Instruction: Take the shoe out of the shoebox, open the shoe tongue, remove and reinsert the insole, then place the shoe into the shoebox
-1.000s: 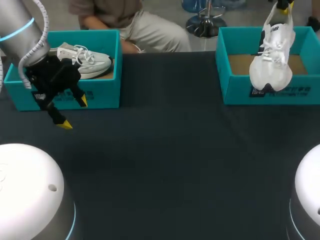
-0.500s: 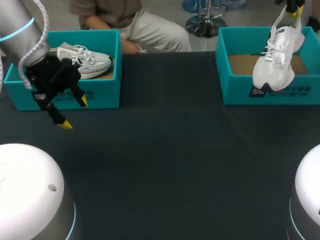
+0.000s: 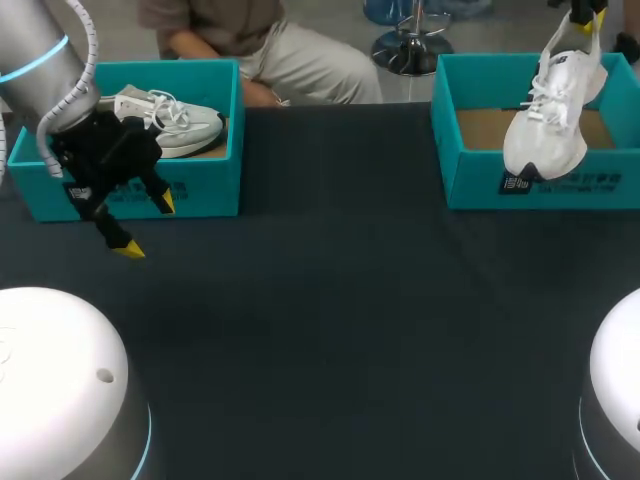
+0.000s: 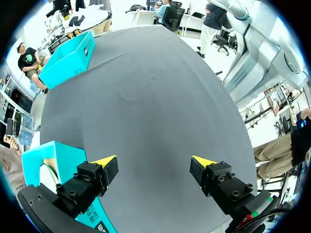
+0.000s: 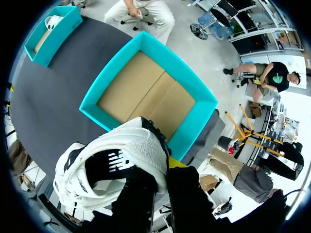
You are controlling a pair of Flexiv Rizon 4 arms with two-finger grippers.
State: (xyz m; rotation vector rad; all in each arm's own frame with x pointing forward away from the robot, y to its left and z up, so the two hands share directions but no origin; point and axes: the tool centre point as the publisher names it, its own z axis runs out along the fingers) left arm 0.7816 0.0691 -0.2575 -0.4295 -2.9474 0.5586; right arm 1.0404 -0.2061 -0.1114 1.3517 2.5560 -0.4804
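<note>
A white shoe [image 3: 548, 125] hangs heel-up over the front wall of the teal shoebox [image 3: 470, 185] at the back right, its toe in front of that wall. My right gripper [image 3: 583, 14] is shut on the shoe's heel collar. In the right wrist view the shoe [image 5: 114, 167] hangs under that gripper [image 5: 163, 170], above the box [image 5: 192, 124] and its bare cardboard floor. My left gripper [image 3: 146, 227] hovers open in front of the left teal box [image 3: 205, 190]. Nothing is between its fingertips [image 4: 154, 164].
The left box holds a second white and grey shoe [image 3: 175, 120], seen beside my left gripper as a pale edge [image 4: 46, 177]. Dark tablecloth [image 3: 340, 300] spreads between the two boxes and toward the front. The right box [image 4: 68, 58] shows far ahead of the left gripper.
My right gripper has moved the white shoe a little lower and to the right over the right box. The left arm has not moved.
</note>
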